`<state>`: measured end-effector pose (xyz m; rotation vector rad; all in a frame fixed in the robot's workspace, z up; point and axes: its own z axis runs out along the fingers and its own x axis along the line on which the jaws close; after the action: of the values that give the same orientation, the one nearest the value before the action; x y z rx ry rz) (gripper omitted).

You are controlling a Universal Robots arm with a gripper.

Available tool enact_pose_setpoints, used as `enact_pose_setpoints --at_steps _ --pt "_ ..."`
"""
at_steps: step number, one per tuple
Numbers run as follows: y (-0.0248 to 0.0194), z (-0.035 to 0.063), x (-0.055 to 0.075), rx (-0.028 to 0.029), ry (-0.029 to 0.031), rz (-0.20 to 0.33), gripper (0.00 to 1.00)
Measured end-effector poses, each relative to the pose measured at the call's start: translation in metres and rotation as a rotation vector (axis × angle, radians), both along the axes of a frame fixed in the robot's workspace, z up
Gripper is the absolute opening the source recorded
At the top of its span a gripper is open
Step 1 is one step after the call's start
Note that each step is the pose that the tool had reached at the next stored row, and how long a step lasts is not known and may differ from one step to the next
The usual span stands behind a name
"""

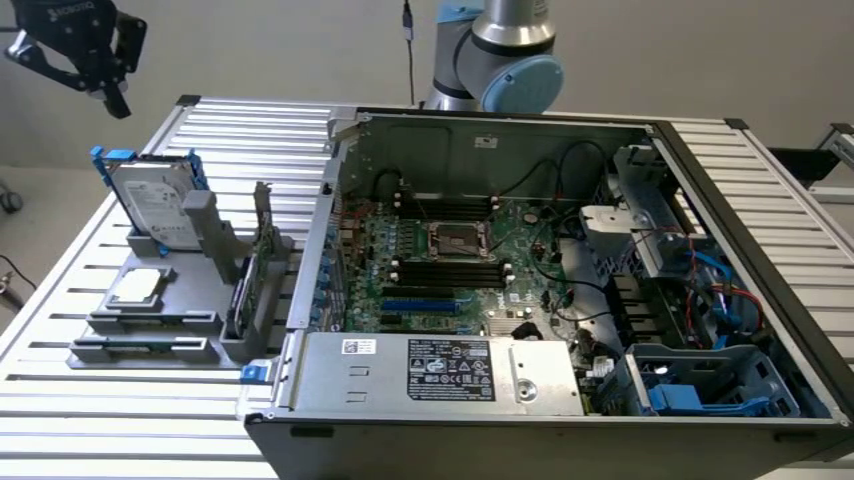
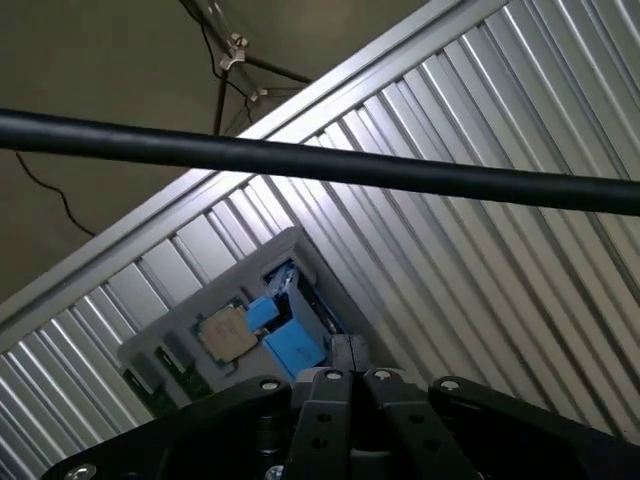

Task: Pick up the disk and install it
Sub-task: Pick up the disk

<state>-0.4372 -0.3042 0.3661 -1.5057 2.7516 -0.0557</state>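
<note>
Nearest, lower middle of the exterior view: grey power-supply box with a black-and-white sticker, set along the front wall of the open computer case. The case fills the middle and right of the frame. Its motherboard is exposed, with loose cables to the right of it.

Left of the case: grey fixture on the slatted table. Only a narrow strip of slats separates the fixture from the case wall. There is more bare slat toward the table's left edge and lower-left corner. A square processor chip lies flat on the fixture.

The disk stands on edge in the fixture's rear slot, upper left of the frame. It has a silver-grey face and a white label, with bright blue rails down both long edges and blue tabs poking above the top. The air over it is open.

Gripper hangs in the top-left corner, above and beyond the disk and well apart from it. In the wrist view its fingers are pressed together on nothing, and a black cable crosses in front.

Farthest: the arm's blue-capped joint, behind the case at top centre.
</note>
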Motion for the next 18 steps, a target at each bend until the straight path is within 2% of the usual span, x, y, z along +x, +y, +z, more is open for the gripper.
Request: enact_pose_setpoints --at_steps 18 --pt "0.0000 -0.0007 0.0000 -0.0139 0.0068 0.326 0.11"
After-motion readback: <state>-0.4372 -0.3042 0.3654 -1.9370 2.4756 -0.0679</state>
